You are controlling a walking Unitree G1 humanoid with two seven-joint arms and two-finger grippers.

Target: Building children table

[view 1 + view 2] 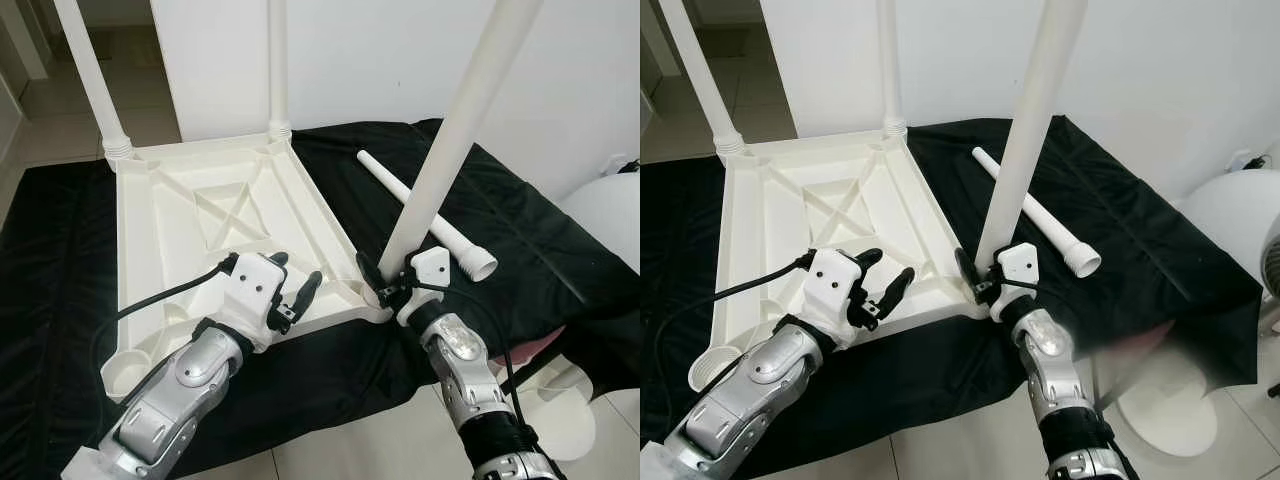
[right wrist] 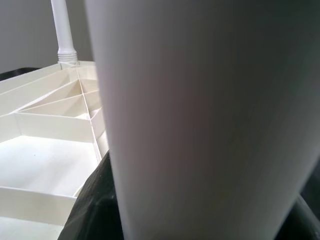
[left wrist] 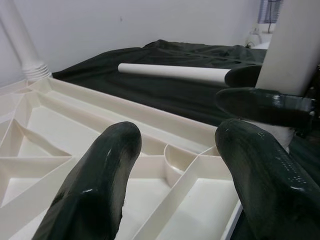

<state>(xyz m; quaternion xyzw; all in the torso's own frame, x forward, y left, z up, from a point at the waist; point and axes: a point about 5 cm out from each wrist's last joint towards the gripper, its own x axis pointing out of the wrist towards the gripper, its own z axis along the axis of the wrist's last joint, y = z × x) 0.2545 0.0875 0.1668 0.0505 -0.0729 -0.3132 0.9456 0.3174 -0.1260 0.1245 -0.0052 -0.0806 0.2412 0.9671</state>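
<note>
So the right gripper (image 1: 385, 285) has its two black fingers pinched around the base of a white table leg (image 1: 455, 140), right where the leg meets the near right corner socket of the upside-down tabletop (image 1: 200, 215). The leg stands nearly upright, leaning a bit, and from the wrist view it's pressed right up against the camera. My guess is it's being seated or twisted into that socket.

The left gripper (image 1: 295, 290) hovers over the near edge of the tabletop, just to the left of that corner, with its fingers spread and nothing between them. Through those fingers you can see the ribbed underside and a little curved pocket in the moulding.

Further out from the jaws: two more legs already stand in the far corners, one far left leg (image 1: 95, 75) and one far right leg (image 1: 278, 65), both with threaded collars at the base. The last loose leg (image 1: 425, 215) lies on the black cloth (image 1: 520, 220) beyond the right gripper, threaded end toward the robot. The near left socket (image 1: 125, 370) is open.

Handling-wise this all looks like light hollow plastic, stiff but smooth and slippery, so a tall leg will want to lever around if held high. Low near the collar seems the smart place to hold, with the other gripper bracing the tabletop rim.
</note>
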